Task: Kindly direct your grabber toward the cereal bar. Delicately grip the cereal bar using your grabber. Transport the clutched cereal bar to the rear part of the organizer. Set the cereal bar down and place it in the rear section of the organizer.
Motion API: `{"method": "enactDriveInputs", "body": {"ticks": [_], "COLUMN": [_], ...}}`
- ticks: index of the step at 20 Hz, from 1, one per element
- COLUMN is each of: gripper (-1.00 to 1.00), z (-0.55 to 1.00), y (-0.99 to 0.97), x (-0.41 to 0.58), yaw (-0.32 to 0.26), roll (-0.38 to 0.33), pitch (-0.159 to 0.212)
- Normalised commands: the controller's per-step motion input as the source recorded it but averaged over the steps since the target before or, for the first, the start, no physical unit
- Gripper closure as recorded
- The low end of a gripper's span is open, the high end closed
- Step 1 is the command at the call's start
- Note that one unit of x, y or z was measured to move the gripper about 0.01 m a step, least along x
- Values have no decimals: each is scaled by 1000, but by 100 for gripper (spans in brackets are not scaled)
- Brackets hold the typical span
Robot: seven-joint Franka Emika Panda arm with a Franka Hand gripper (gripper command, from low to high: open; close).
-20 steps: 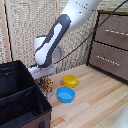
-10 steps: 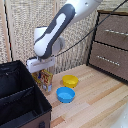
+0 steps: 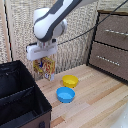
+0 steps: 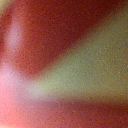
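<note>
Above the wooden surface, my gripper hangs with the cereal bar clamped between its fingers. The packet dangles upright straight below my gripper, its top edge caught in my grip and its orange-yellow printed face turned toward the exterior view. Its lower end is clear of the surface, as far as I can judge, though the gap is hard to read at this angle.

To the exterior view's left of the bar sits the organizer, a black bin with a divider running across it, so that one compartment lies farther from that camera and one nearer. The bar hangs just beside the organizer's far right corner, outside its walls rather than over either compartment.

On the surface, to the exterior view's right of the bar and a little farther from that camera, stands a yellow bowl. A blue bowl sits just in front of it, the two nearly touching. A brown drawer cabinet stands at the exterior view's right edge, well apart from my gripper.

My wrist view is filled by blurred red and pale yellow-green patches; I cannot make out any shape there, so it must be pressed very close to something.
</note>
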Motion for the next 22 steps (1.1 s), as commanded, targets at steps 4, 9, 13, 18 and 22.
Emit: {"method": "enactDriveInputs", "body": {"ticks": [4, 9, 13, 18, 22], "gripper": [100, 100, 100, 100, 100], "z": [686, 483, 604, 639, 636], "y": [193, 165, 277, 264, 227], "x": [256, 27, -28, -51, -8], "yaw": [-216, -320, -267, -268, -297], "roll": [-107, -34, -31, -7, 0], "pitch": [12, -9, -19, -33, -49]}}
